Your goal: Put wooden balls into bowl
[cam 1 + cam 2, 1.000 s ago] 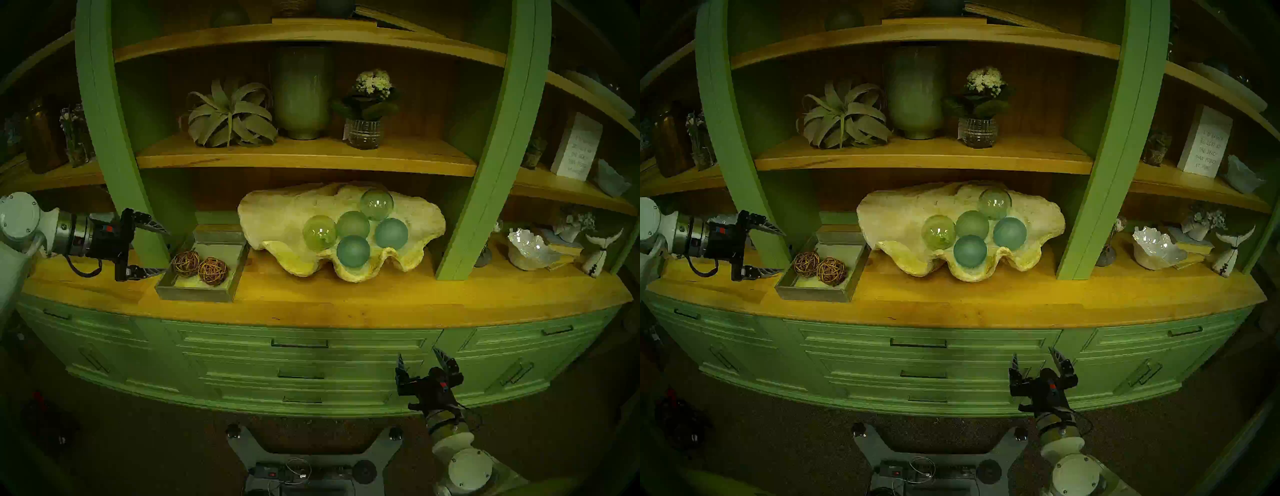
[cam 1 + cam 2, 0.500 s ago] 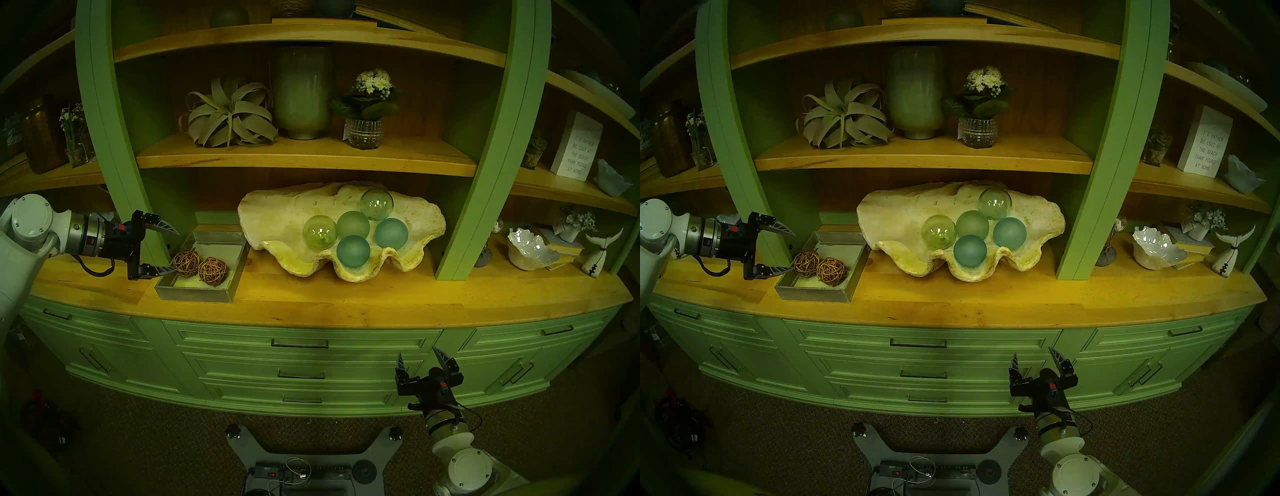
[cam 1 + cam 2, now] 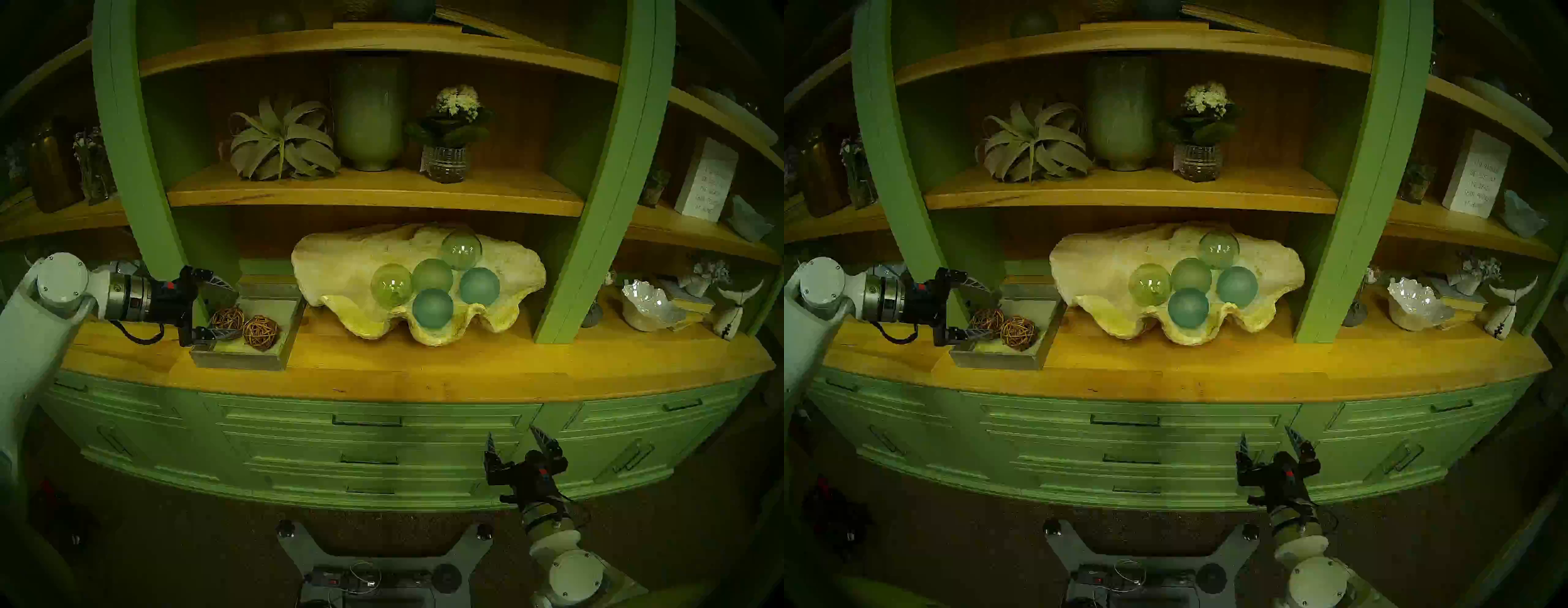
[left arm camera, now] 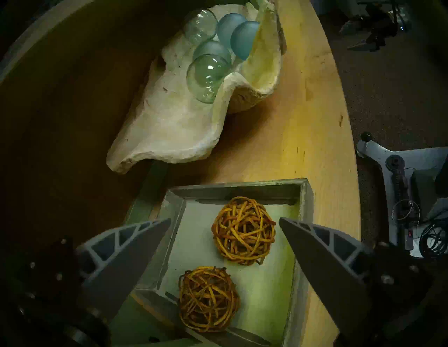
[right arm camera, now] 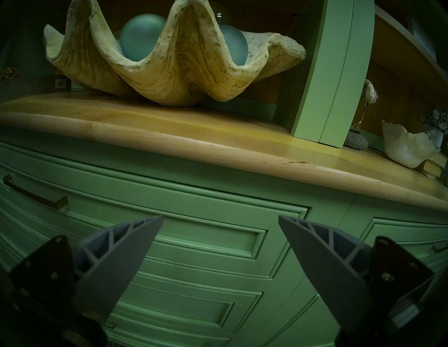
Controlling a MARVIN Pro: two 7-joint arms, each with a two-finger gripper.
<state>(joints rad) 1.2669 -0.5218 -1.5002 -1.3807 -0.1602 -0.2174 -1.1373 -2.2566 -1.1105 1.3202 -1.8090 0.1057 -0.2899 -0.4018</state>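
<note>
Two brown woven wooden balls (image 3: 228, 318) (image 3: 261, 332) lie in a shallow grey tray (image 3: 237, 361) on the counter's left part. My left gripper (image 3: 238, 313) reaches in from the left and stands open. One finger is over the tray's back wall and the other over its front wall. In the left wrist view the nearer ball (image 4: 208, 299) lies between the fingers and the farther ball (image 4: 243, 230) is level with the tips; neither is gripped. The cream clam-shell bowl (image 3: 339, 271) stands to the right and holds several glass spheres (image 3: 432, 308). My right gripper (image 3: 511, 433) is open and empty, low before the drawers.
A green upright post (image 3: 157, 212) rises just behind my left wrist, and another (image 3: 594, 254) stands right of the bowl. A wooden shelf (image 3: 373, 197) hangs over the bowl. A small white ruffled bowl (image 3: 649, 303) and ornaments sit at the far right.
My left gripper has moved right along the counter, from left of the tray to over it, so that its fingers now flank the left ball. The right arm has not moved.
</note>
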